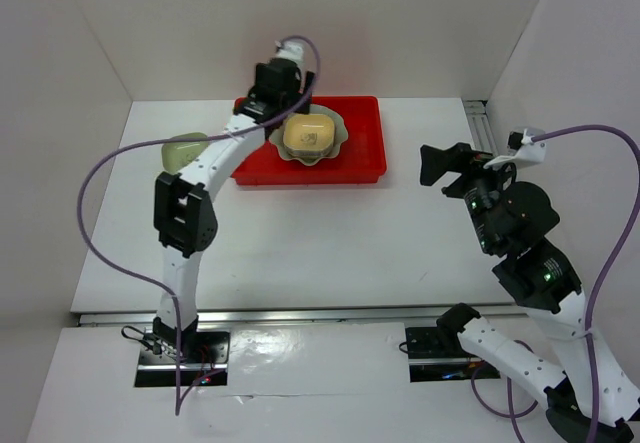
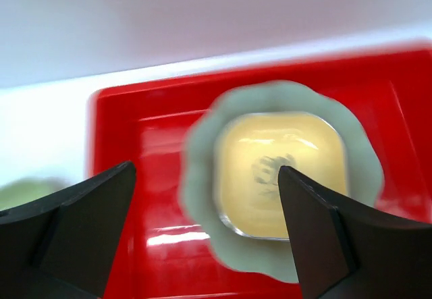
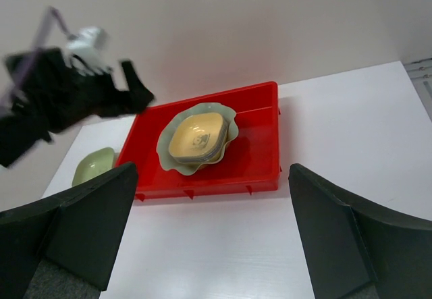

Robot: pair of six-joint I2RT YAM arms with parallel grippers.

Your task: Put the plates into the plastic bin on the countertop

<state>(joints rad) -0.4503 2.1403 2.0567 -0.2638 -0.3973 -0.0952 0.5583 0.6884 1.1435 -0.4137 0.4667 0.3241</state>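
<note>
The red plastic bin (image 1: pixel 365 148) sits at the back of the white countertop (image 1: pixel 320 243). In it lies the large pale green scalloped dish (image 1: pixel 337 135) with a stack of small dishes in it, a yellow one (image 1: pixel 308 134) on top. One small green dish (image 1: pixel 183 150) lies on the countertop left of the bin, partly behind my left arm. My left gripper (image 1: pixel 277 91) hovers open and empty over the bin's left part; its view shows the yellow dish (image 2: pixel 280 174) below. My right gripper (image 1: pixel 437 166) is open and empty, right of the bin, facing it (image 3: pixel 253 157).
White walls close in the left, back and right sides. A metal rail (image 1: pixel 480 123) runs along the right back edge. The left arm's purple cable loops out over the left of the table.
</note>
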